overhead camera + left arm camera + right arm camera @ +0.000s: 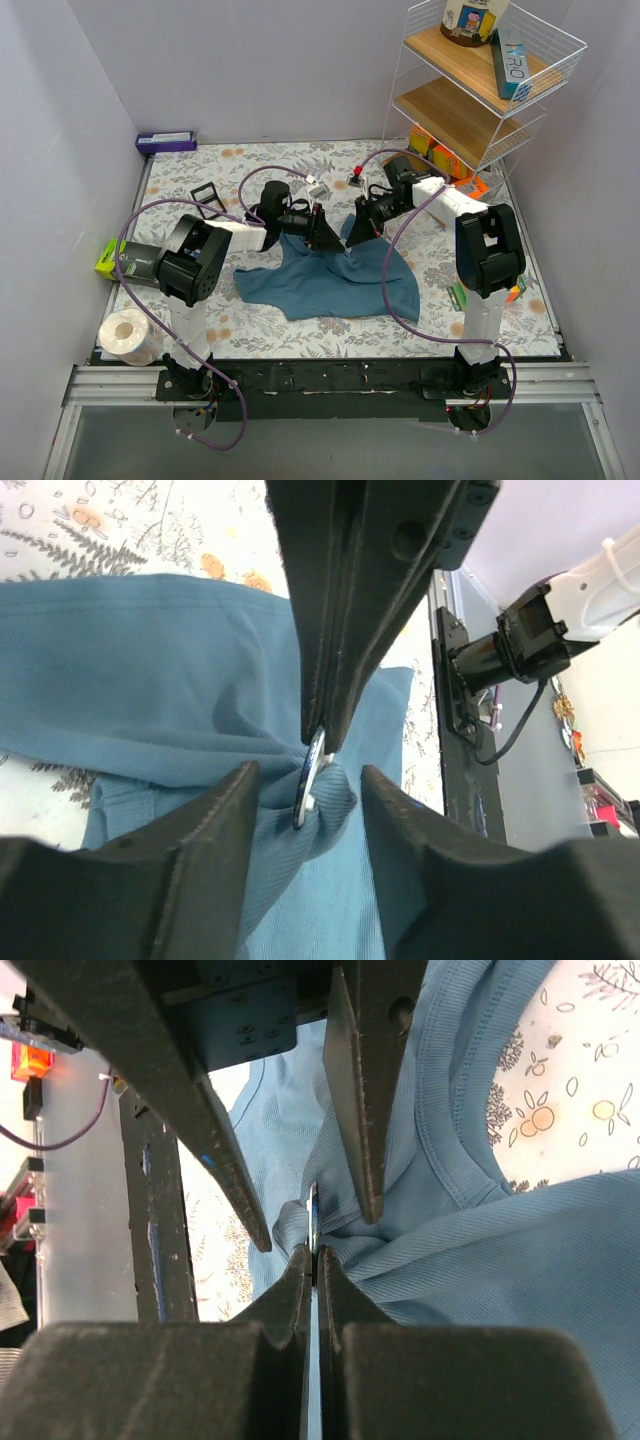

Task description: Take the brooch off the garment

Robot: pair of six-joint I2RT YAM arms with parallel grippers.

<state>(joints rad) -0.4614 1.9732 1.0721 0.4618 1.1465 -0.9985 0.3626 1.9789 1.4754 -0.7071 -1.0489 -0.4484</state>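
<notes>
Over the desk (250,170), right jaws are pinching the brooch (312,778) while left jaws are standing open, so pulling risks dragging the unheld shirt (330,285) along.

Pale lilac walls (250,60) close in three sides under soft, even light. A floral cloth (250,160) spreads beneath the left claw (326,238) and the right claw (352,232). Beyond and to the right of the right claw stands a white wire shelf (470,110) with two wooden boards. Well left of the left claw, a purple box (166,141) lies by the back wall and a paper roll (128,336) sits at the near corner.
</notes>
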